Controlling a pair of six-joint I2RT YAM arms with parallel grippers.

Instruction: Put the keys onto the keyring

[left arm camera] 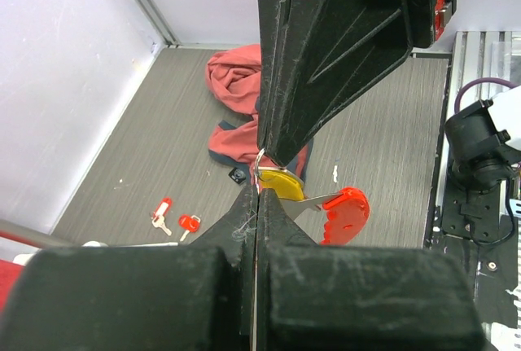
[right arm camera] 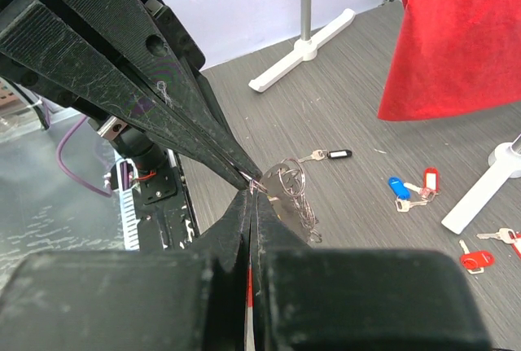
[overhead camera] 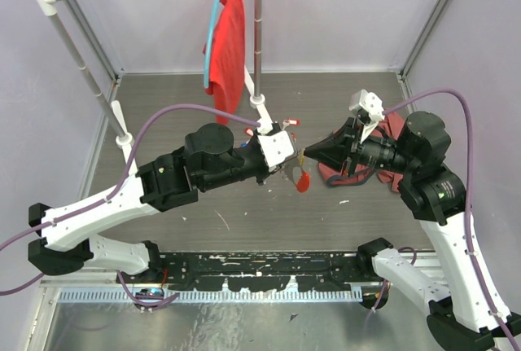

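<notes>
My left gripper and right gripper meet tip to tip above the table's middle, both shut. The keyring's silvery chain loop hangs from that meeting point. A thin red strip of the keyring shows between my right fingers. My left gripper pinches a small wire ring at the chain's end. A yellow-tagged key and a red-headed key dangle there; the red one also shows in the top view. Loose keys lie on the table: black tag, blue tag, red tags.
A clothes rack's white base stands behind the grippers, with a red shirt hanging from its rail. A crumpled red cloth lies under the right arm. Another red-headed key lies near the rack's foot.
</notes>
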